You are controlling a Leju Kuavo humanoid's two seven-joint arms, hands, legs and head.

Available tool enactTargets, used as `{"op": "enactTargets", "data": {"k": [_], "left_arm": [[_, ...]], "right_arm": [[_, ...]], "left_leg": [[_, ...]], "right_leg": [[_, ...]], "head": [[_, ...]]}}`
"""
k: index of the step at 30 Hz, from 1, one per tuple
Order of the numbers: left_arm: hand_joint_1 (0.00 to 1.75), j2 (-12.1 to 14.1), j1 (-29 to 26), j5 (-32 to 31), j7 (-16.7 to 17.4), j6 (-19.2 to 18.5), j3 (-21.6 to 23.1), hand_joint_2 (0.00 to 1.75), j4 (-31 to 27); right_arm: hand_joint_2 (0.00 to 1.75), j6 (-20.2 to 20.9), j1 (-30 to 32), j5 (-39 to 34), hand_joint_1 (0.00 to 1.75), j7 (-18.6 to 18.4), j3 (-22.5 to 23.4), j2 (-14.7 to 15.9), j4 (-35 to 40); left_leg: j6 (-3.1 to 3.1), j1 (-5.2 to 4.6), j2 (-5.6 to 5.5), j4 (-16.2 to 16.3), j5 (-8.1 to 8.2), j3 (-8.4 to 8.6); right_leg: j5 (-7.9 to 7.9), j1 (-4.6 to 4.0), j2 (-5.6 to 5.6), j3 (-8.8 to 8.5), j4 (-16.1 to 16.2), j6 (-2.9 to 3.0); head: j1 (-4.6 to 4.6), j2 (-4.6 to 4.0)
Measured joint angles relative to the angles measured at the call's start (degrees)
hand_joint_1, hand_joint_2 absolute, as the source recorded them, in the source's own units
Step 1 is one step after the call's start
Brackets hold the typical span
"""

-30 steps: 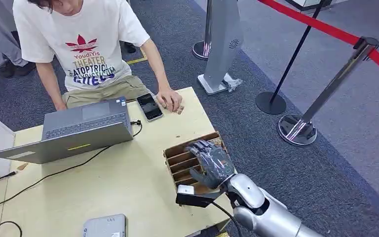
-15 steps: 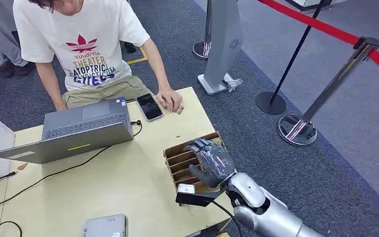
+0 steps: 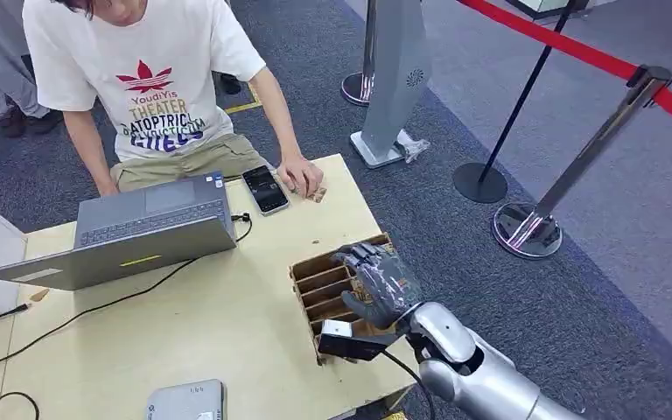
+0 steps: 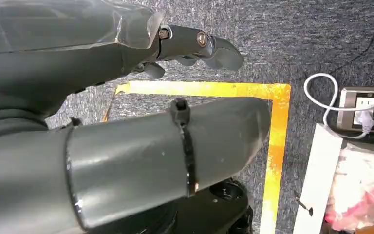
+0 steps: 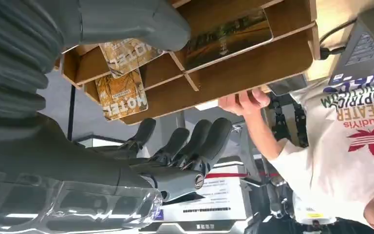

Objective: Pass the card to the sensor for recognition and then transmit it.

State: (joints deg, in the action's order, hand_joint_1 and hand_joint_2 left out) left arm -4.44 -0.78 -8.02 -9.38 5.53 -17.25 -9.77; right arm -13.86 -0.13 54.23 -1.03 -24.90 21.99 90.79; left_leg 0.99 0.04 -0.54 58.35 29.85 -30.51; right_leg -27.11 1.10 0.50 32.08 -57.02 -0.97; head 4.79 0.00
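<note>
A wooden card rack [image 3: 313, 273] with slanted slots stands near the table's right edge. In the right wrist view its slots [image 5: 253, 66] hold brown cards printed "HOTEL" [image 5: 122, 93] and a darker picture card [image 5: 229, 30]. My right hand [image 3: 378, 284] hovers just above the rack with its fingers [image 5: 195, 141] spread and its thumb apart, holding nothing. My left hand [image 4: 102, 53] hangs over the carpet, fingers [image 4: 202, 45] loosely extended and empty. A grey box, possibly the sensor [image 3: 185, 401], lies at the table's near edge.
A person sits at the far side of the table [image 3: 210, 324], one hand [image 3: 301, 178] resting beside a phone [image 3: 265, 189]. An open laptop [image 3: 131, 232] with cables lies at the left. Stanchions [image 3: 525, 229] with a red belt stand on the carpet at the right.
My right hand and wrist have drifted slightly to the right over the rack. Its fingers stay spread, and the person and the table items have not moved.
</note>
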Motion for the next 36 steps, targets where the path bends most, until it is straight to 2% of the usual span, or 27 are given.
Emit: {"op": "enactTargets", "data": {"k": [5, 7, 18, 22, 36], "left_arm": [[0.00, 0.02, -0.02, 0.00, 0.00, -0.07, 0.00, 0.00, 0.00], [0.00, 0.07, -0.02, -0.02, -0.04, -0.15, 0.00, 0.00, 0.00], [0.00, 0.42, -0.06, 0.00, -0.46, -0.57, -0.02, 0.00, 0.00], [0.00, 0.57, -0.07, 0.07, -0.50, -0.64, -0.02, 0.00, 0.00], [0.00, 0.87, -0.12, 0.04, -0.87, -0.74, -0.11, 0.00, 0.00]], "right_arm": [[1.75, -0.02, 0.19, 0.00, 0.66, 0.00, 0.00, 0.02, -0.02], [1.75, -0.02, 0.24, 0.00, 0.75, -0.07, 0.00, 0.00, -0.02], [1.75, 0.46, 0.16, -0.79, 0.72, -0.57, 0.17, 0.00, -0.61], [1.75, 0.48, 0.12, -0.76, 0.65, -0.59, 0.22, 0.00, -0.92], [1.75, 1.27, 0.12, -0.76, 0.75, -1.05, 0.85, 0.00, -1.03]], "left_leg": [[0.00, 0.00, 0.00, 0.00, 0.00, 0.00], [0.00, 0.00, 0.00, 0.00, 0.00, 0.00], [0.00, 0.00, 0.00, 0.00, 0.00, -0.02], [0.00, 0.00, 0.00, 0.00, 0.00, -0.03], [0.00, 0.00, -0.01, 0.00, 0.00, -0.04]], "right_leg": [[0.00, 0.00, 0.00, 0.00, 0.00, 0.00], [0.00, 0.00, 0.00, 0.00, 0.00, 0.00], [0.00, 0.00, 0.00, 0.00, 0.00, 0.00], [0.00, 0.00, 0.00, 0.00, 0.00, 0.00], [0.00, 0.00, -0.01, 0.00, 0.00, 0.00]], "head": [[0.00, 0.00], [0.00, 0.00], [0.00, 0.00], [0.00, 0.00], [0.00, 0.00]]}}
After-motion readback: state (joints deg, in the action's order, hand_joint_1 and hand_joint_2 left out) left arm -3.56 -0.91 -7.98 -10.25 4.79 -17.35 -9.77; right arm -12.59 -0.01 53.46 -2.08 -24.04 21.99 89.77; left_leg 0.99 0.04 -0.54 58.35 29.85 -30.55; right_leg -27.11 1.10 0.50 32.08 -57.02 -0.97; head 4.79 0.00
